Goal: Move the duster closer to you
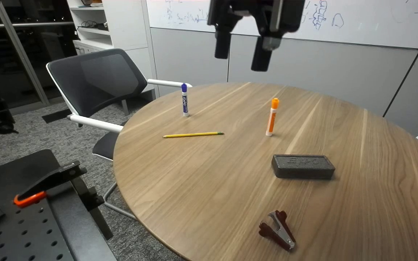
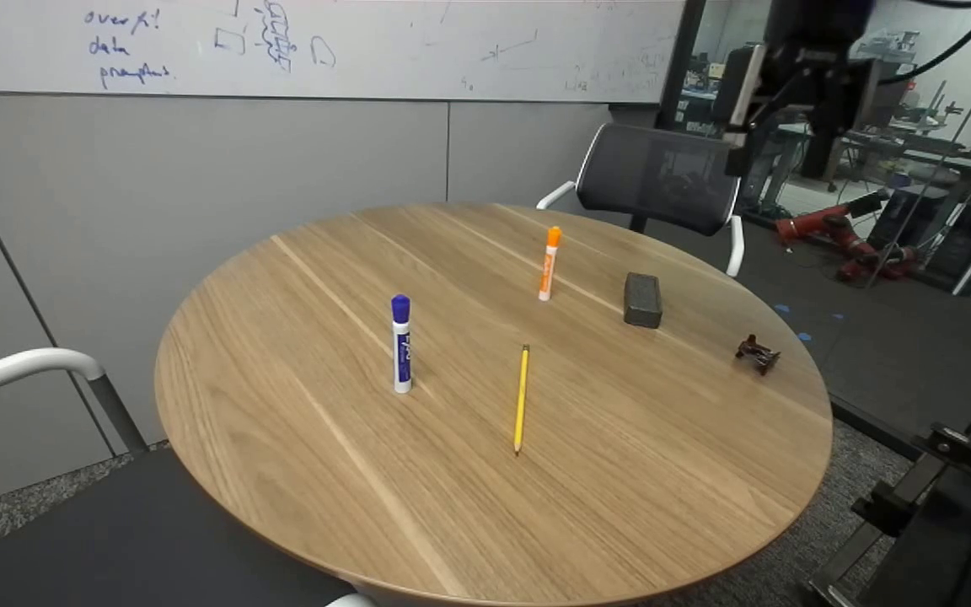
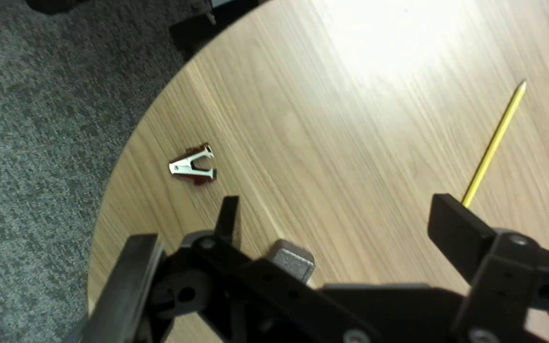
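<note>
On the wooden top of the round bench [image 1: 194, 181], roughly between the orange marker [image 1: 272, 117] and the staple remover [image 1: 285, 233], the duster [image 1: 303, 167] lies flat, lettered face up, touching neither. It looks to be a felt or foam eraser, so I would expect it to weigh little, give slightly when squeezed yet keep its shape, and take no harm from a firm grip; its matt, grainy sides should hardly slip. The best hold is probably across the narrow width at mid-length, a finger against each long side, where it ought to balance; spanning it end to end looks a poor bet. It sits low, so the fingertips would have to come down close to the wood without pushing into it.

Only one end of it shows in the wrist view, the rest being hidden behind the pincer [image 1: 241, 62], whose fingers stand well apart with nothing held between them, high above the bench. Whether they are turned to suit the duster's width I cannot tell.

Near the duster the orange marker stands on end; the blue marker [image 1: 185, 99], also upright, is farther off, near the pencil [image 1: 193, 135], which lies flat. Past the rim are a mesh-backed chair [image 1: 100, 78] and a whiteboard [image 1: 372, 20].
</note>
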### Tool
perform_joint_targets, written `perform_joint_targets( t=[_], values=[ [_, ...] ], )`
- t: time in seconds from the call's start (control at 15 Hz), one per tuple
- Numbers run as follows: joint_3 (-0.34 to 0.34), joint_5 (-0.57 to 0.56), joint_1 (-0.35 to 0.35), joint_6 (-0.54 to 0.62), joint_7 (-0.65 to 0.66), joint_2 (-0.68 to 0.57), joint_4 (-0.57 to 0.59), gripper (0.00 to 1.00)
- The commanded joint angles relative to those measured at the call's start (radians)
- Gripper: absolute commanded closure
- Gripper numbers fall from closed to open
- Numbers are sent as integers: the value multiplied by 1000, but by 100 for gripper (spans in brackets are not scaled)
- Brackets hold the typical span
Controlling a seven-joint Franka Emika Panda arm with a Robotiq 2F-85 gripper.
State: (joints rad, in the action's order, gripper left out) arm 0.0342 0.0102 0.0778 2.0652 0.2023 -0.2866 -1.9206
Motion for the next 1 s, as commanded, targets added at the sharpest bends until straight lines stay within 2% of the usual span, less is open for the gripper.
perform_joint_targets(
  t=[0.0, 0.2, 0.47, 0.93],
  values=[
    [29, 82, 21, 39, 10, -211, 214, 0],
    [52, 132, 47, 116, 41, -355, 340, 0],
    [75, 135, 48, 159, 129, -538, 533, 0],
    [100, 101, 4, 84, 279, -745, 776, 0]
  ],
)
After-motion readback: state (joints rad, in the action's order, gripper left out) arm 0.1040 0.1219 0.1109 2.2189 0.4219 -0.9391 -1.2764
